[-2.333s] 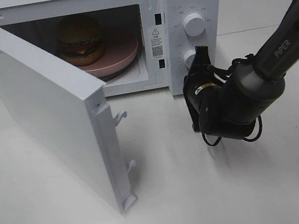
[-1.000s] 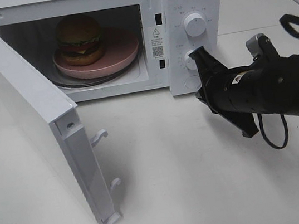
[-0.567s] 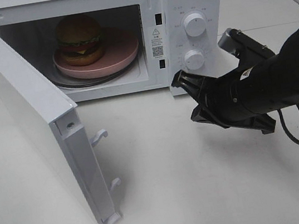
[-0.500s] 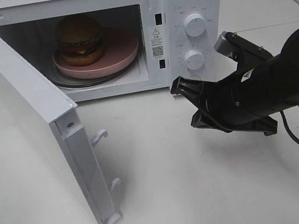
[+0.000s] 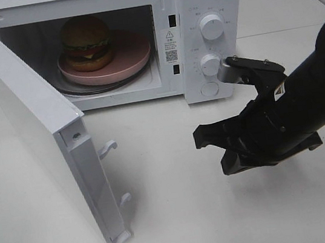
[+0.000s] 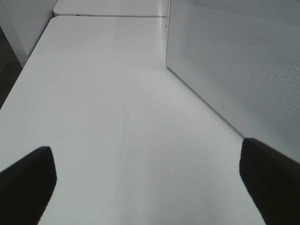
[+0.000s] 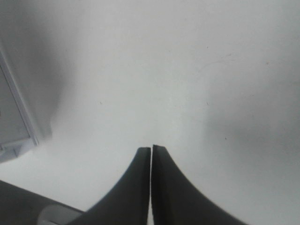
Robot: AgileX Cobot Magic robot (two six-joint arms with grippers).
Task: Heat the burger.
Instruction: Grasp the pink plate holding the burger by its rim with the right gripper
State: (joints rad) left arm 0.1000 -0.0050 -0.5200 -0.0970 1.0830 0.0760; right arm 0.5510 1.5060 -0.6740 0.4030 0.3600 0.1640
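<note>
a bare white table (image 5: 184, 228) lies under everything. the right gripper (image 5: 197, 138) hovers low over it, jaws pressed together with nothing between them, tips aimed toward the microwave's open door (image 5: 33, 116), which stands well apart from them. just behind the gripper's wrist is the lower knob (image 5: 209, 64) on the microwave (image 5: 206, 5). farther off, inside the open cavity, the burger (image 5: 86, 42) sits upright on a pink plate (image 5: 134, 55). the left gripper (image 6: 145, 145), seen only by its own camera, is spread wide and empty over the table, a white perforated panel (image 6: 234, 70) beside it.
</note>
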